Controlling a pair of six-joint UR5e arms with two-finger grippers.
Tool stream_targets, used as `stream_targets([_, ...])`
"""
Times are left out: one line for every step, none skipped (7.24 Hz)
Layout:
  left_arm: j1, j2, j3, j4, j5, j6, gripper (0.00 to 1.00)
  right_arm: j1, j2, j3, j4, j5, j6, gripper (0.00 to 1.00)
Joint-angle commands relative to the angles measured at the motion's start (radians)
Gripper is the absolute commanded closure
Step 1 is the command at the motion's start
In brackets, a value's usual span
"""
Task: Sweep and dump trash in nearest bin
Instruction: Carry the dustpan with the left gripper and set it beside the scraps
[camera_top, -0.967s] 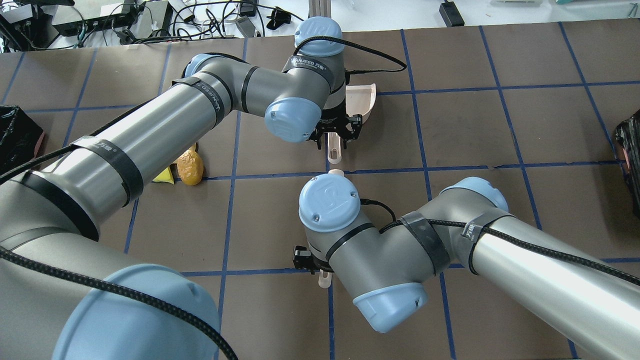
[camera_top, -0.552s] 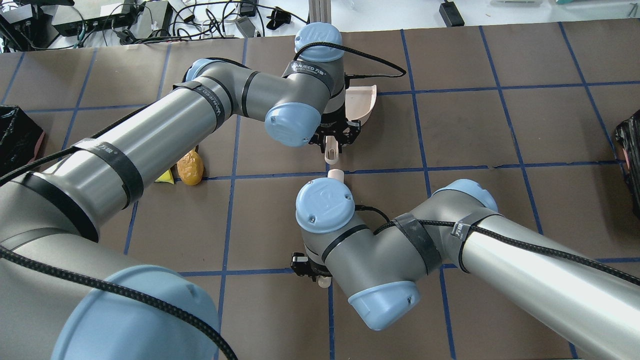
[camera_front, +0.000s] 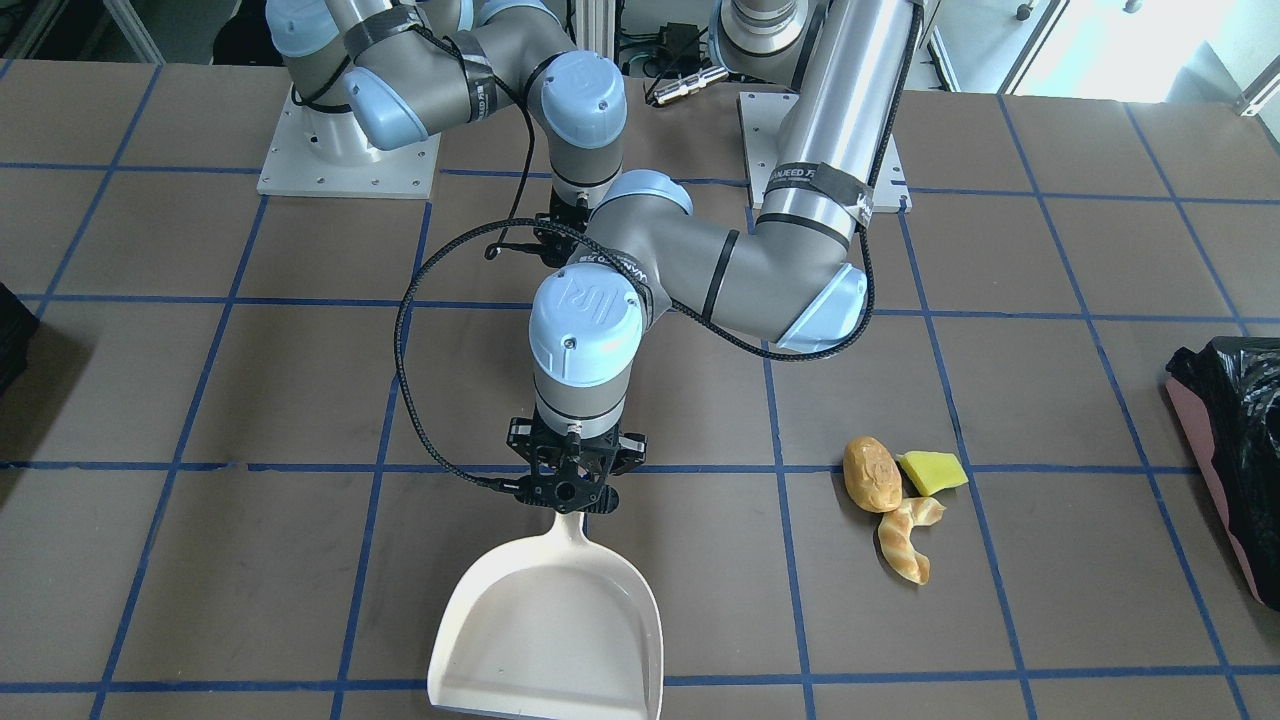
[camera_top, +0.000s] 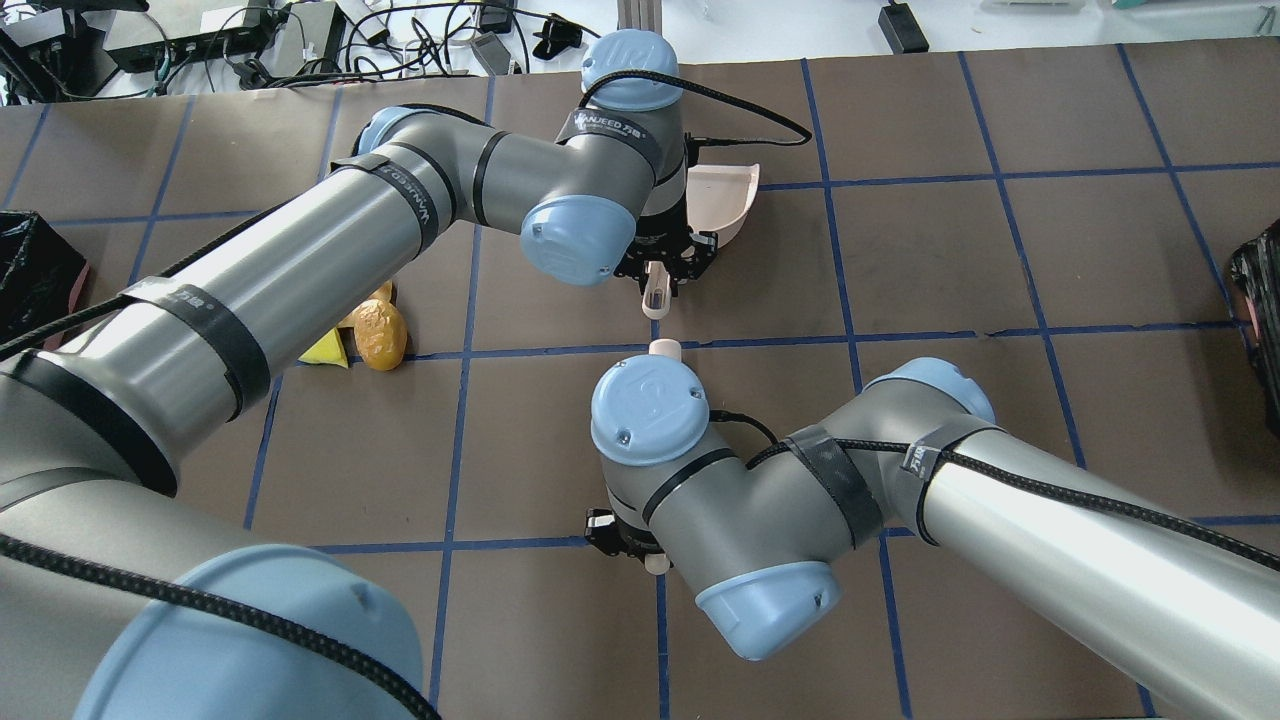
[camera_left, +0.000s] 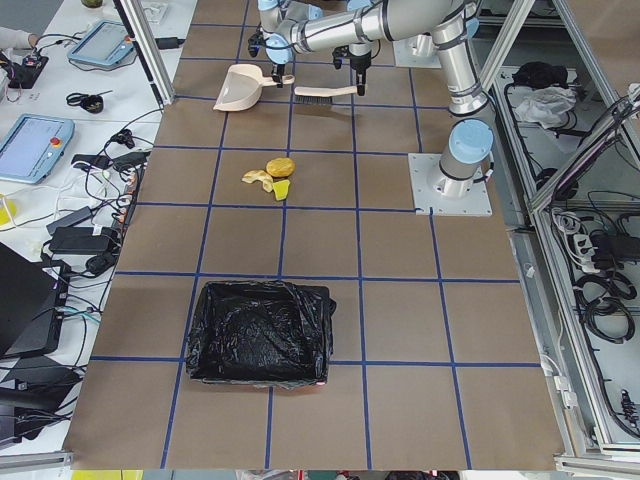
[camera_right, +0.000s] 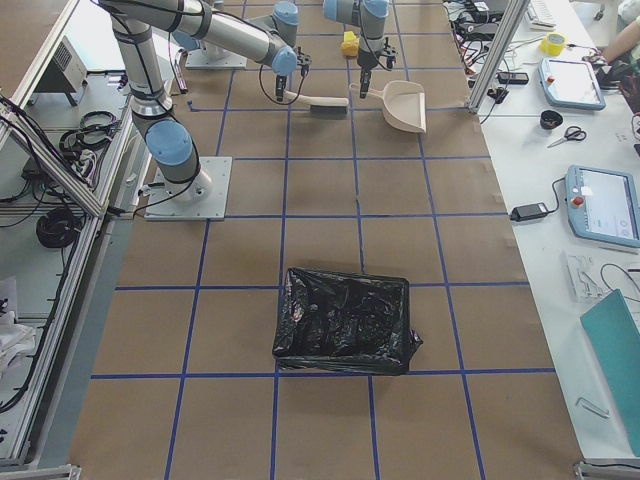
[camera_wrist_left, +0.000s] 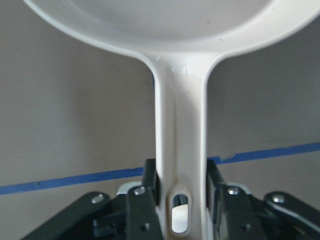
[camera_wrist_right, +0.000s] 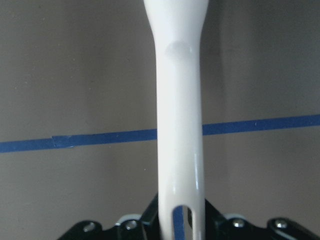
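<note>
Looks like the left gripper has crept toward the top of the overhead view over the last second and taken the dustpan along. The gap between the end of the dustpan handle and the tip of the brush handle below it is wider now. The right gripper has barely nudged. Left jaws are clamped on the dustpan handle, you can see them squeezing both sides in the left wrist view. The right jaws are still closing around the brush handle. Can't tell if the pan is actually off the worktop or just sliding on it. The trash is untouched: bread roll, yellow wedge and croissant sit bunched together at the lower right of the front-facing view, well apart from the pan at bottom centre. The bin is at the right edge of that same view, near the pile. My read is that both tools are still being picked up, before carrying them over. No sweeping has happened yet, and both arms probably need to head toward the pile next.
</note>
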Motion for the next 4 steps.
stream_targets([0.122, 0.062, 0.001, -0.045, 0.015, 0.125, 1.0, -0.002, -0.013, -0.005, -0.001, -0.006, 0.018, 1.0])
stream_targets([0.182, 0.093, 0.001, -0.089, 0.019, 0.249, 1.0, 0.0, -0.03, -0.005, 0.008, -0.019, 0.021, 1.0])
stream_targets([0.233, 0.116, -0.003, -0.13, 0.082, 0.363, 1.0, -0.002, -0.037, -0.005, 0.014, -0.019, 0.033, 1.0])
stream_targets([0.268, 0.132, -0.012, -0.143, 0.107, 0.432, 1.0, 0.0, -0.037, -0.005, 0.014, -0.017, 0.035, 1.0])
